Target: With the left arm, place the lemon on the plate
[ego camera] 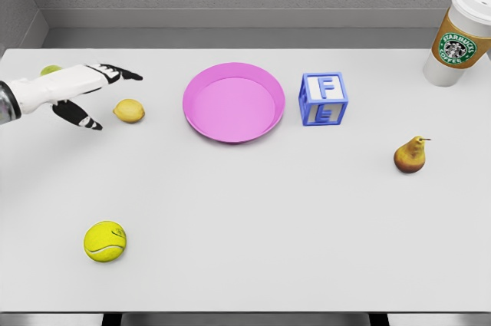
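We see our left hand [90,94] reaching in from the left edge over the white table [253,218], its dark-tipped fingers [123,74] spread and holding nothing, with the lemon [129,110] lying just beside the thumb and a small green object [51,70] peeking out behind the forearm. To the right of the lemon sits the pink plate [233,102], and just beside its right rim stands a blue letter block [323,99]. A pear [410,155] stands farther right, a coffee cup [460,32] occupies the far right corner, and a tennis ball [105,241] rests near the front left.
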You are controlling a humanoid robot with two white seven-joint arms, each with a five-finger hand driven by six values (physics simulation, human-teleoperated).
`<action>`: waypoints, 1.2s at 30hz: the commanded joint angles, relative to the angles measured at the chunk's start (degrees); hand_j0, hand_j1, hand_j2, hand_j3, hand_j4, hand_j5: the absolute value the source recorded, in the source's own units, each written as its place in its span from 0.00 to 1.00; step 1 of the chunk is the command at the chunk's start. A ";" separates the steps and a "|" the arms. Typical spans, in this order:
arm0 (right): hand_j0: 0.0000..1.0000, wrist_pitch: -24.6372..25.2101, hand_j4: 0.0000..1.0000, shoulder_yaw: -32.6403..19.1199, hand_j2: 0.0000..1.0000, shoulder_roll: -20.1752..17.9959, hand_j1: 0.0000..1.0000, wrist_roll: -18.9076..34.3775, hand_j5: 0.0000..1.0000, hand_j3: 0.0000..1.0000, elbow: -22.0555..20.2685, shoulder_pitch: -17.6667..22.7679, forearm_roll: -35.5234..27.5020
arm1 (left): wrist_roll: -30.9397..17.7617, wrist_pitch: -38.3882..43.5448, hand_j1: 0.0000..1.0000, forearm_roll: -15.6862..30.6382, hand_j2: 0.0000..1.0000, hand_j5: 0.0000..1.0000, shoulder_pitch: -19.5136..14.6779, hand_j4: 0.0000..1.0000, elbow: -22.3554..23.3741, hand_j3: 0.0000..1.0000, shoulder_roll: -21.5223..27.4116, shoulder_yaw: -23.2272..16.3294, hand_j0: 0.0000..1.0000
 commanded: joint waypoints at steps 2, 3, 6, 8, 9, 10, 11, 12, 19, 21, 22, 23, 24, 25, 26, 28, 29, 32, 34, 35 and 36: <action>1.00 0.00 1.00 0.00 1.00 0.00 1.00 0.00 1.00 1.00 0.00 0.00 -0.03 | -0.03 0.12 1.00 -0.39 1.00 1.00 -0.17 1.00 3.57 1.00 -1.81 -1.44 1.00; 1.00 0.00 1.00 0.00 1.00 0.00 1.00 0.00 1.00 1.00 0.00 0.00 -0.03 | -0.03 0.12 1.00 -0.39 1.00 1.00 -0.35 1.00 4.19 1.00 -1.89 -1.44 1.00; 1.00 0.00 1.00 0.00 1.00 0.00 1.00 0.00 1.00 1.00 0.00 0.00 -0.03 | -0.03 0.12 1.00 -3.37 1.00 1.00 -1.76 1.00 6.47 1.00 -4.18 -1.44 1.00; 1.00 0.00 1.00 0.00 1.00 0.00 1.00 0.00 1.00 1.00 0.00 0.00 -0.03 | -0.03 0.12 1.00 -4.43 1.00 1.00 -2.64 1.00 8.58 1.00 -5.06 -1.44 1.00; 1.00 0.00 1.00 0.00 1.00 0.00 1.00 0.00 1.00 1.00 0.00 0.00 -0.03 | -0.03 0.12 1.00 -4.87 1.00 1.00 -2.81 1.00 9.29 1.00 -5.85 -1.44 1.00; 1.00 0.00 1.00 0.00 1.00 0.00 1.00 0.00 1.00 1.00 0.00 0.00 -0.03 | -0.03 0.12 1.00 -5.13 1.00 1.00 -2.81 1.00 9.38 1.00 -6.11 -1.44 1.00; 1.00 0.00 1.00 0.00 1.00 0.00 1.00 0.00 1.00 1.00 0.00 0.00 -0.03 | -0.03 0.12 1.00 -5.66 1.00 1.00 -2.90 1.00 10.08 1.00 -6.38 -1.44 1.00; 1.00 0.00 1.00 0.00 1.00 0.00 1.00 0.00 1.00 1.00 0.00 0.00 -0.03 | -0.03 0.12 1.00 -5.83 1.00 1.00 -3.34 1.00 10.61 1.00 -6.99 -1.44 1.00; 1.00 0.00 1.00 0.00 1.00 0.00 1.00 0.00 1.00 1.00 0.00 0.00 -0.03 | -1.00 0.12 1.00 -6.80 1.00 1.00 -3.60 1.00 11.22 1.00 -7.52 -1.44 1.00; 1.00 0.00 1.00 0.00 1.00 0.00 1.00 0.00 1.00 1.00 0.00 0.00 -0.03 | -1.00 0.12 1.00 -6.89 1.00 1.00 -3.52 1.00 11.22 1.00 -7.87 -1.44 1.00; 1.00 0.00 1.00 0.00 1.00 0.00 1.00 0.00 1.00 1.00 0.00 0.00 -0.03 | -1.00 0.12 1.00 -6.89 1.00 1.00 -3.52 1.00 11.22 1.00 -7.96 -1.44 1.00; 1.00 0.00 1.00 0.00 1.00 0.00 1.00 0.00 1.00 1.00 0.00 0.00 -0.03 | -1.09 0.12 1.00 -6.98 1.00 1.00 -3.52 1.00 11.22 1.00 -7.96 -1.44 1.00; 1.00 0.00 1.00 0.00 1.00 0.00 1.00 0.00 1.00 1.00 0.00 0.00 -0.03 | -1.09 0.12 1.00 -7.59 1.00 1.00 -3.69 1.00 11.31 1.00 -7.96 -1.44 1.00; 1.00 0.00 1.00 0.00 1.00 0.00 1.00 0.00 1.00 1.00 0.00 0.00 -0.03 | -1.09 0.12 1.00 -7.59 1.00 1.00 -3.96 1.00 11.31 1.00 -8.05 -1.44 1.00; 1.00 0.00 1.00 0.00 1.00 0.00 1.00 0.00 1.00 1.00 0.00 0.00 -0.03 | -1.09 0.12 1.00 -7.59 1.00 1.00 -3.96 1.00 11.31 1.00 -8.31 -1.44 1.00; 1.00 0.00 1.00 0.00 1.00 0.00 1.00 0.00 1.00 1.00 0.00 0.00 -0.03 | -1.09 0.12 1.00 -7.68 1.00 1.00 -4.04 1.00 11.22 1.00 -8.40 -1.44 1.00; 1.00 0.00 1.00 0.00 1.00 0.00 1.00 0.00 1.00 1.00 0.00 0.00 -0.03 | -1.09 0.12 1.00 -8.21 1.00 1.00 -4.04 1.00 11.22 1.00 -8.49 -1.53 1.00; 1.00 0.00 1.00 0.00 1.00 0.00 1.00 0.00 1.00 1.00 0.00 0.00 -0.03 | -1.44 0.12 1.00 -8.82 1.00 1.00 -4.04 1.00 11.22 1.00 -9.01 -1.62 1.00; 1.00 0.00 1.00 0.00 1.00 0.00 1.00 0.00 1.00 1.00 0.00 0.00 -0.03 | -2.41 0.12 0.95 -8.82 0.95 0.95 -4.04 0.95 11.22 0.95 -9.01 -1.62 0.95; 1.00 0.00 1.00 0.00 1.00 0.00 1.00 0.00 1.00 1.00 0.00 0.00 -0.03 | -2.41 0.12 0.94 -9.17 0.94 0.94 -4.39 0.94 11.22 0.94 -9.01 -1.62 0.94; 1.00 0.00 1.00 0.00 1.00 0.00 1.00 0.00 1.00 1.00 0.00 0.00 -0.03 | -2.41 0.12 0.91 -9.88 0.91 0.91 -4.48 0.91 11.49 0.91 -9.01 -1.62 0.91</action>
